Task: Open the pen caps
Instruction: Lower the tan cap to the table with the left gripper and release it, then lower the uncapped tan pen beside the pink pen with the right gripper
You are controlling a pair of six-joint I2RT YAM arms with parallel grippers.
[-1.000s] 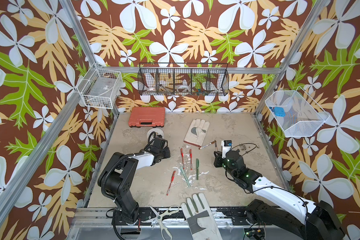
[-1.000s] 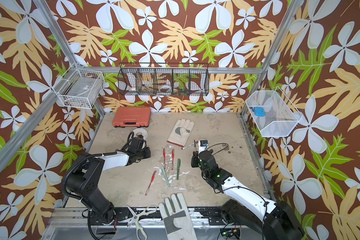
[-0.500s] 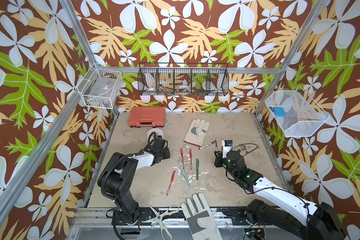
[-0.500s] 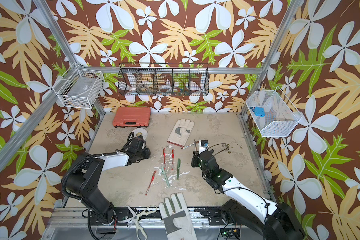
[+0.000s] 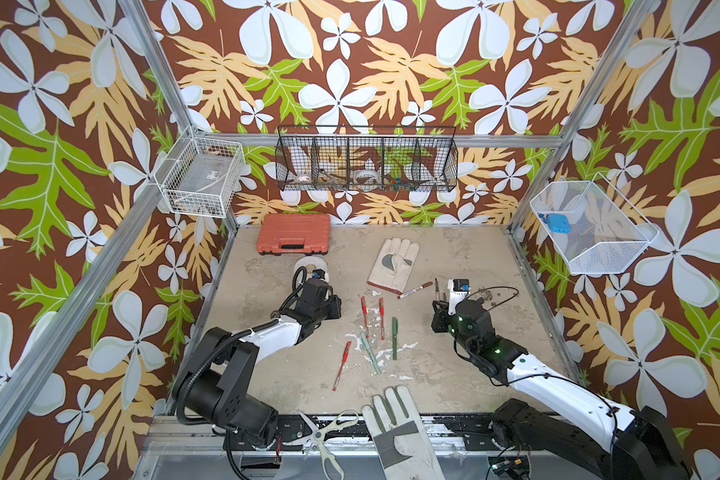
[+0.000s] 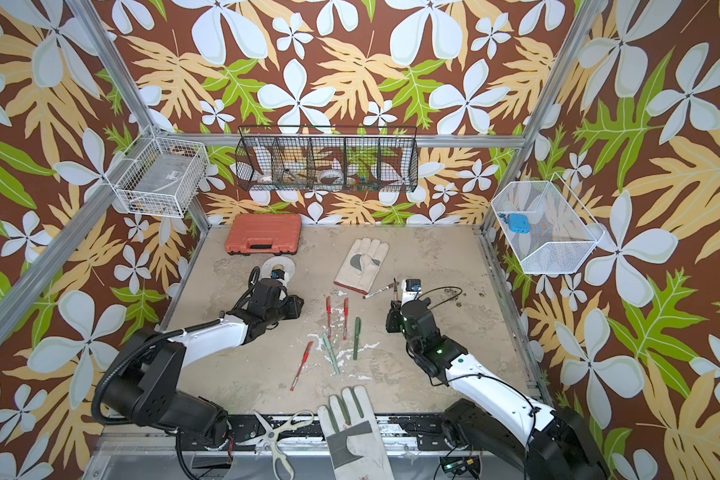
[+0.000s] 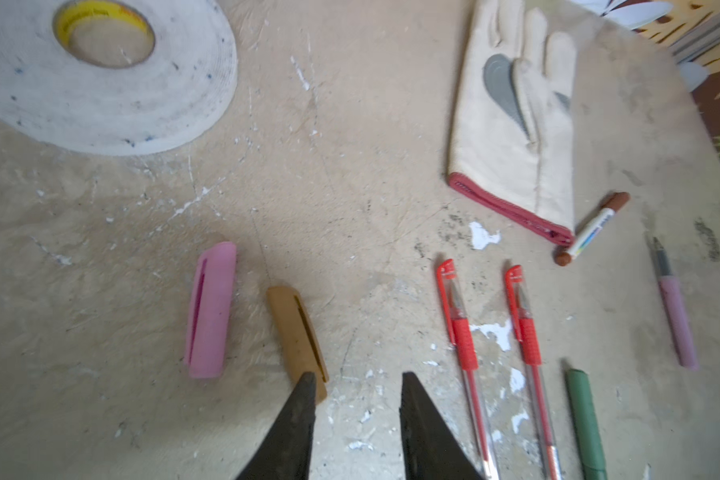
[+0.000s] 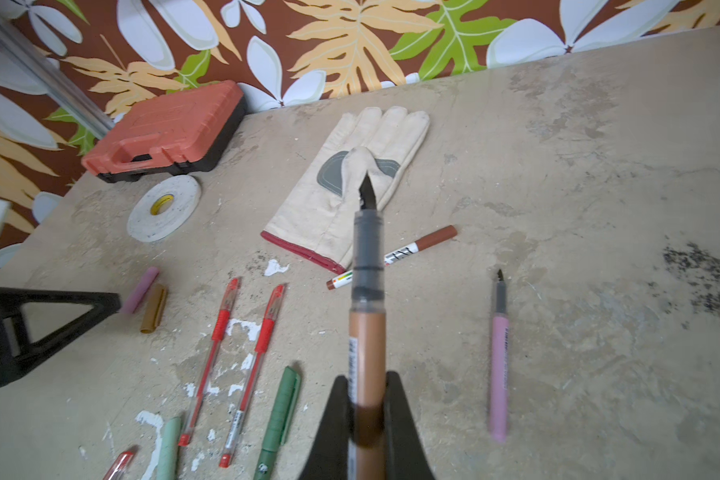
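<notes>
My left gripper (image 7: 358, 378) is open, low over the table, with nothing between its fingers. A gold cap (image 7: 296, 336) lies on the table just beyond one fingertip (image 7: 306, 384), beside a pink cap (image 7: 211, 309). My right gripper (image 8: 366, 390) is shut on the uncapped gold pen (image 8: 366, 332), whose dark nib points up and away. The uncapped pink pen (image 8: 497, 357) lies on the table beside it. Two capped red pens (image 5: 364, 309), a dark green pen (image 5: 395, 338), a mint pen (image 5: 370, 353), a third red pen (image 5: 341, 365) and the brown-ended marker (image 5: 415, 290) lie between the arms.
A cream glove (image 5: 393, 264) lies behind the pens, a tape roll (image 5: 308, 264) behind my left gripper and an orange case (image 5: 294, 233) at the back. A second glove (image 5: 395, 432) and scissors (image 5: 325, 432) lie on the front rail. Wire baskets (image 5: 366, 164) hang on the walls.
My left gripper's jaws have parted. My left arm has risen a little; my right arm has stayed almost where it was.
</notes>
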